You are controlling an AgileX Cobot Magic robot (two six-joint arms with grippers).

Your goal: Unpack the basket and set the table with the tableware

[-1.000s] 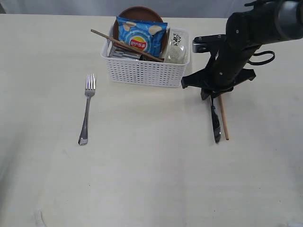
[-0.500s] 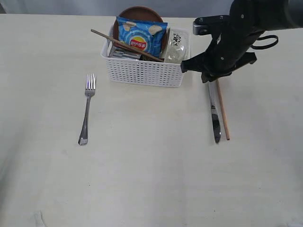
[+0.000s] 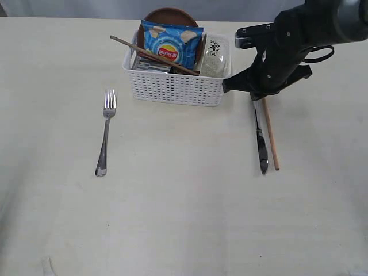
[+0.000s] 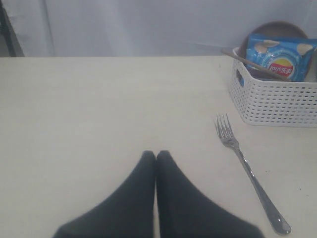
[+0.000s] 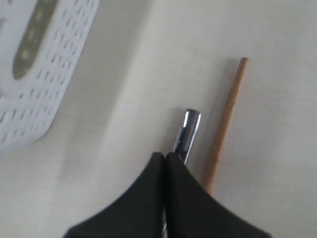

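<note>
The white basket [image 3: 178, 86] stands at the back of the table [image 3: 184, 218]. In it are a brown plate [image 3: 169, 14], a blue chip bag [image 3: 171, 45], a chopstick [image 3: 150, 54] and a clear packet [image 3: 214, 57]. A steel fork [image 3: 105, 132] lies left of the basket. A steel knife [image 3: 261, 141] and a second chopstick [image 3: 271, 135] lie side by side on the right. My right gripper [image 5: 165, 156] is shut and empty, hovering over the knife's handle end [image 5: 189, 130] beside the chopstick [image 5: 225, 124]. My left gripper [image 4: 156, 154] is shut and empty above bare table, left of the fork [image 4: 245, 168].
The right arm [image 3: 287, 46] hangs over the table just right of the basket's end wall [image 5: 39, 64]. The left wrist view shows the basket's other end [image 4: 275, 96] with the chip bag [image 4: 280, 57] sticking up. A pale curtain bounds the table's far edge.
The right gripper's jaws have closed, and it has moved low over the knife and chopstick towards the basket. Both pieces stay lying on the table.
</note>
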